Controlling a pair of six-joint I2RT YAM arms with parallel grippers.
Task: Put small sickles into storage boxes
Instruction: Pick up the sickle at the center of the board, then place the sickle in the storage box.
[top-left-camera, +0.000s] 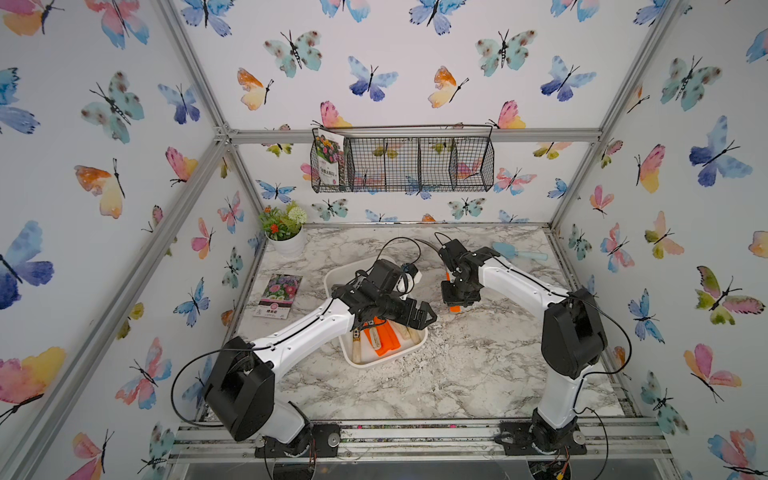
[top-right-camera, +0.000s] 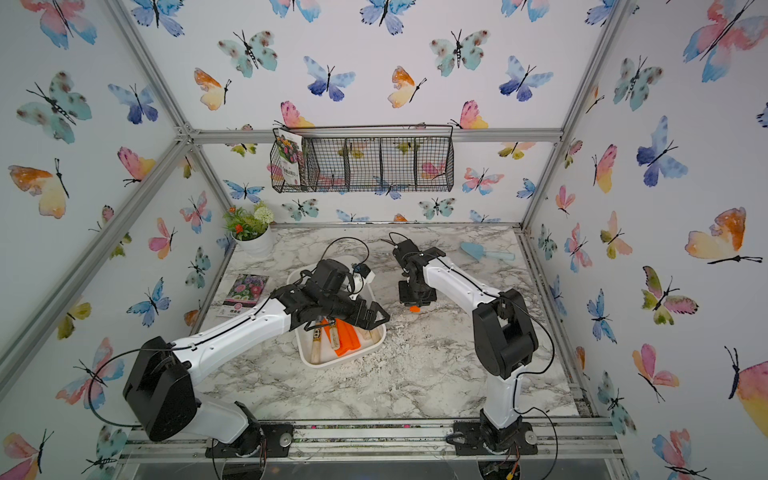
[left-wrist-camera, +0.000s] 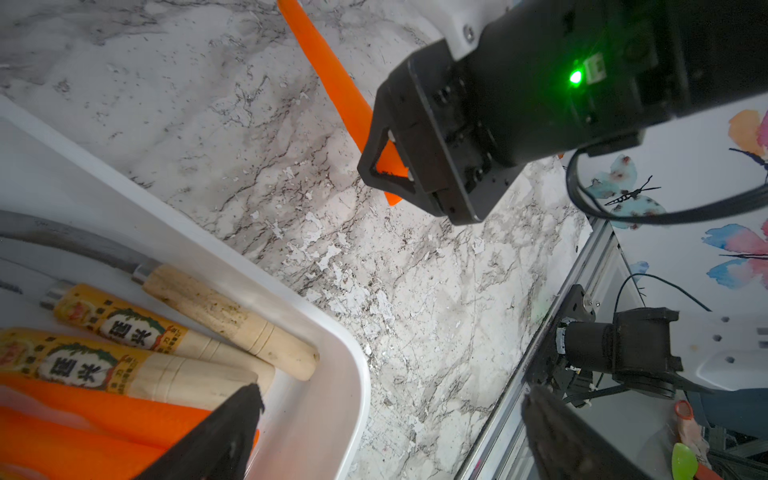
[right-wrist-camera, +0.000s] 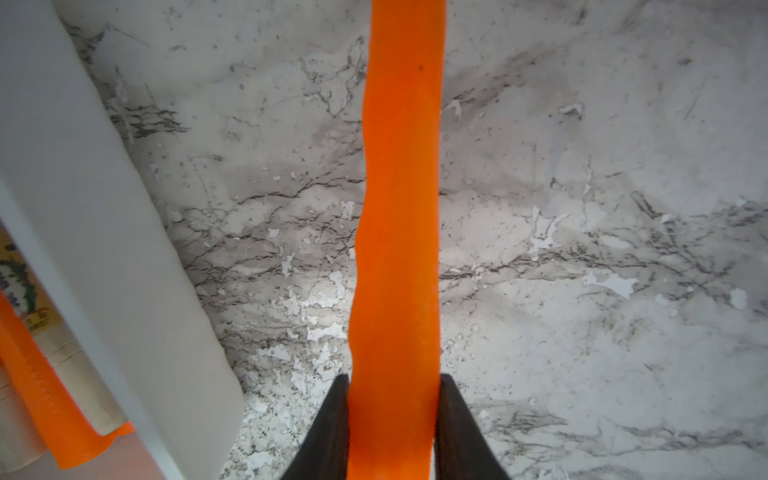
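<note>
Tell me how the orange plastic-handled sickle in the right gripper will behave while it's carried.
Probably stiff: the orange plastic handle juts straight from the right gripper without sagging. It could pivot or slip, since smooth plastic is pinched between narrow fingers with most of its length overhanging. The blade is hidden, so balance is unclear.

White arms (top-left-camera: 299, 337), black joints (top-left-camera: 241, 390) (looping black cables (top-left-camera: 173, 384))

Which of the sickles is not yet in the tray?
The orange-handled sickle, held by the right gripper outside the tray. The other sickles all lie inside the tray.
</note>
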